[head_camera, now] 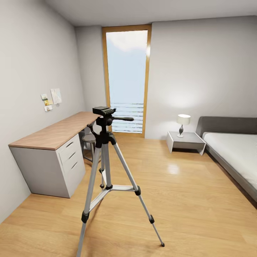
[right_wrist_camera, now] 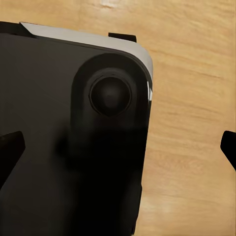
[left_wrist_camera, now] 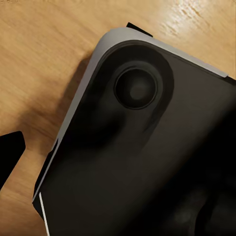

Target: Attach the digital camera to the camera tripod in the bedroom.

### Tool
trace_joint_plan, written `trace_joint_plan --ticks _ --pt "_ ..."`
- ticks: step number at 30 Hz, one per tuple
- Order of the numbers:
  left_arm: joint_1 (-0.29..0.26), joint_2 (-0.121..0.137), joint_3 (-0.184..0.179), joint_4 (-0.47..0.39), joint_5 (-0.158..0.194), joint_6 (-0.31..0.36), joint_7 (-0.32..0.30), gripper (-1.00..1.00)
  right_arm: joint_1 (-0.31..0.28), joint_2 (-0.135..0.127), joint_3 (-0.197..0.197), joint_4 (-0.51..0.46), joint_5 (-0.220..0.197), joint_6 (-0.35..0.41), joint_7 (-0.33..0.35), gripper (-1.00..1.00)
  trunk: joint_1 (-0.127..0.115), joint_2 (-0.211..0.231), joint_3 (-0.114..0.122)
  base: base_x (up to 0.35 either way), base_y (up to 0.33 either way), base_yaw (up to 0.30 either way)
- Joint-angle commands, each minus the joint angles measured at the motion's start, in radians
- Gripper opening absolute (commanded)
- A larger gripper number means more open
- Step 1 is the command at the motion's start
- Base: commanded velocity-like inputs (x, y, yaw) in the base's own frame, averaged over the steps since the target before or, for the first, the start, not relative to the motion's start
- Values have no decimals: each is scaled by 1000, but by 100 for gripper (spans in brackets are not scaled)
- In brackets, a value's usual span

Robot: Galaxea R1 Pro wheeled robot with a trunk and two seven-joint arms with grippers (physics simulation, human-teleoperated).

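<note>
The camera tripod stands on the wood floor just ahead of me, with silver legs, black joints and a black head with a pan handle. A flat black block sits on top of the head; I cannot tell whether it is the digital camera or the head's own plate. My right gripper hangs over my dark base, open, with one fingertip at each edge of the right wrist view. One fingertip of my left gripper shows far to one side; it appears open and empty.
A long wood-topped desk with drawers runs along the left wall, with a round stool tucked beside it. A tall wood-framed window is at the back. A bedside table with a lamp and a grey bed are on the right.
</note>
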Motion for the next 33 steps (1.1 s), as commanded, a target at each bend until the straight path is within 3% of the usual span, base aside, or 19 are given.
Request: trace_joint_plan --ticks 1,20,33 --pt "1 0 1 -2 2 -1 1 100 0 0 1 -1 9 -1 -2 100 0 0 -1 136 0 -8" --pt "1 2 1 -2 2 -1 -3 100 0 -2 1 -1 9 -1 -1 100 0 0 -1 257 64 -1" --pt "1 1 2 -2 2 -2 -1 100 0 -2 1 -1 9 -1 -1 100 0 0 -1 50 18 0"
